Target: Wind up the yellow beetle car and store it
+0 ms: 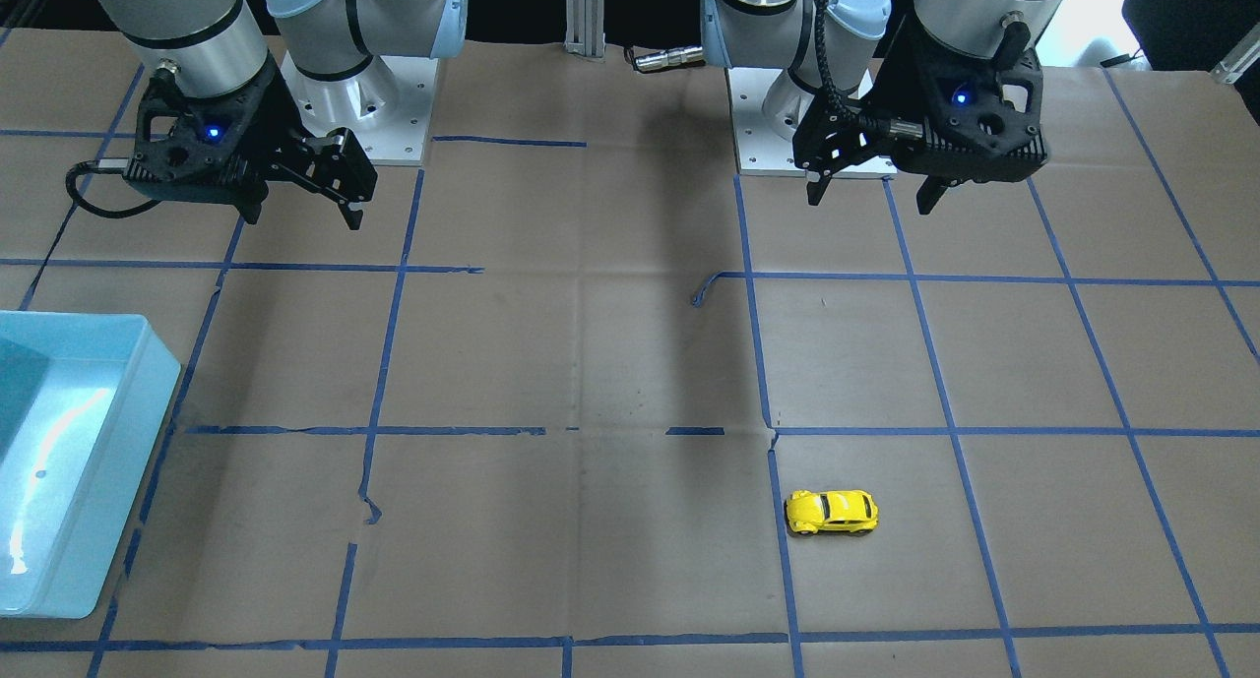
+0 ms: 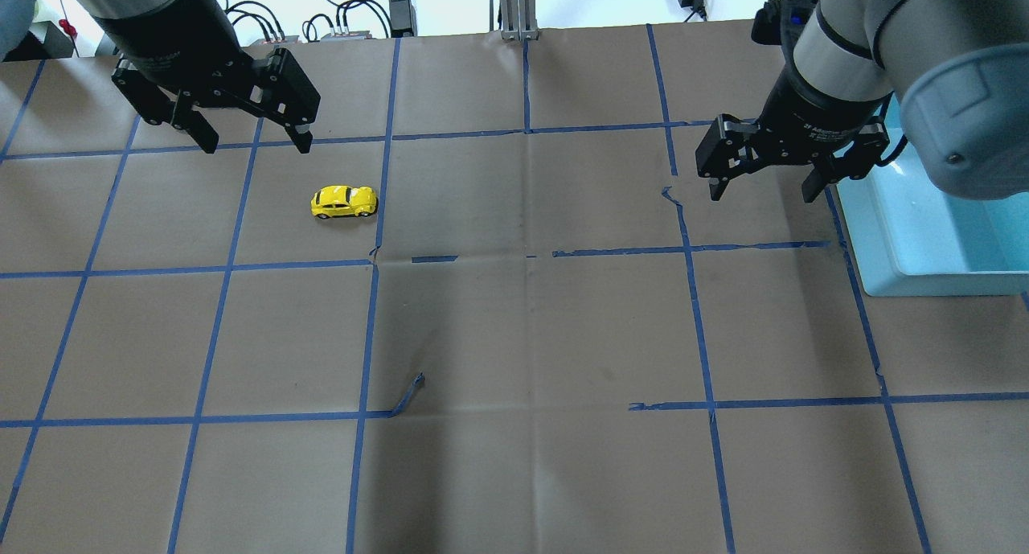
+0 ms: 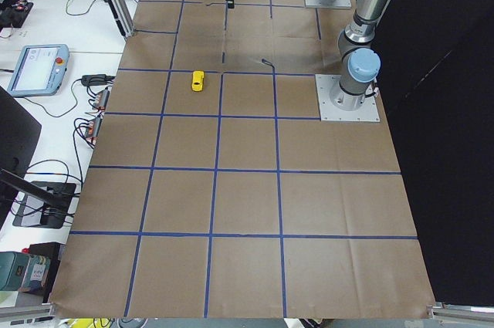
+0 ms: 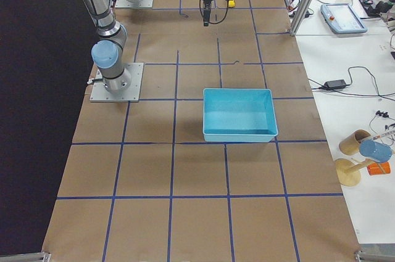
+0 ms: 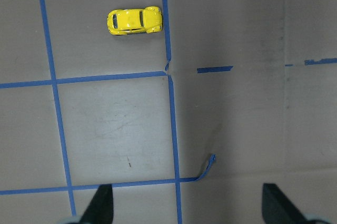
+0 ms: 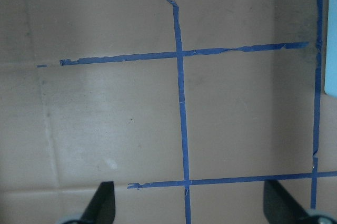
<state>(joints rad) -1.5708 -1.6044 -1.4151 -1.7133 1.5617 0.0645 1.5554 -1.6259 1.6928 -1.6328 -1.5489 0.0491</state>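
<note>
We find the table [image 2: 530,337] covered in brown paper with a blue tape grid. Only the right side view gives the bin [image 4: 239,127] whole: a light blue open tray resting on the paper. In the overhead view the right arm partly hides it, the front view crops it at the frame edge, and the right wrist view catches no more than a sliver.

The right claw [image 2: 762,194] hangs above the table just beside the bin, on the side facing the car. Its fingers are spread wide, holding nothing and touching nothing. Its wrist view shows only taped paper between them. The left claw [image 2: 257,145] hangs well apart from the bin, on the arm-base side of the car. Its fingers are likewise spread wide, clear of the paper and gripping nothing.

The car [image 2: 344,203] stands on its wheels on the paper, well apart from the bin and just beside a tape line. Its length runs roughly toward the bin. The left wrist view shows it ahead of the spread fingertips and apart from them, while the right wrist view does not take it in. In the right side view it is a yellow speck partly behind the right claw, too small to judge.

A loose tape curl [image 2: 410,395] lifts from the grid, nearer the bin than the car is, yet well apart from it.
</note>
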